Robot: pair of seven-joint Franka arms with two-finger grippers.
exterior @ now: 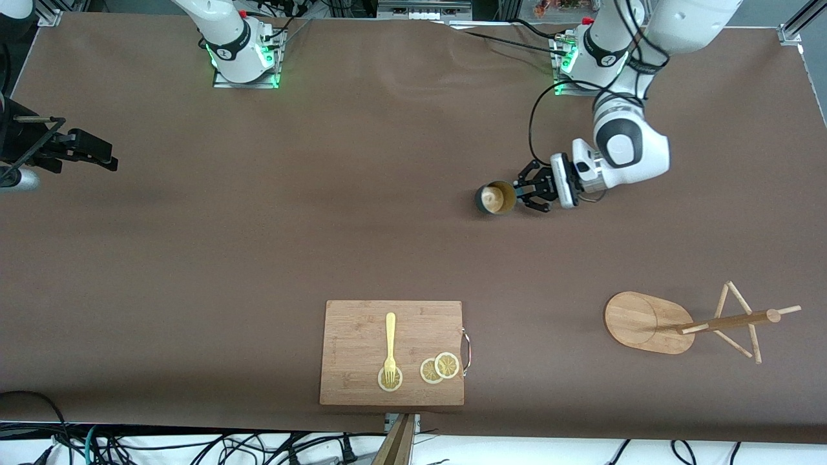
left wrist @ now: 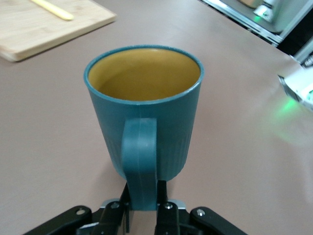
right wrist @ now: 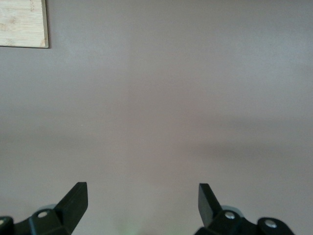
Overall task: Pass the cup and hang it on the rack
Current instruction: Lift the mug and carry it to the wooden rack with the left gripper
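The dark teal cup [exterior: 496, 197] with its yellowish-tan inside is held just above the brown table, toward the left arm's end. My left gripper [exterior: 524, 191] is low beside it, shut on the cup's handle [left wrist: 139, 161]; the left wrist view shows the cup [left wrist: 146, 98] close up with the left gripper [left wrist: 142, 200] pinching the handle on both sides. The wooden rack [exterior: 723, 321] stands nearer the front camera than the cup, at the left arm's end. My right gripper [exterior: 97, 155] waits at the right arm's end of the table, open over bare table [right wrist: 142, 200].
A rectangular wooden cutting board [exterior: 392, 352] lies near the table's front edge, carrying a yellow fork [exterior: 390, 342] and lemon slices [exterior: 439, 368]. A corner of the board [right wrist: 22, 22] shows in the right wrist view. The arm bases stand along the table's back edge.
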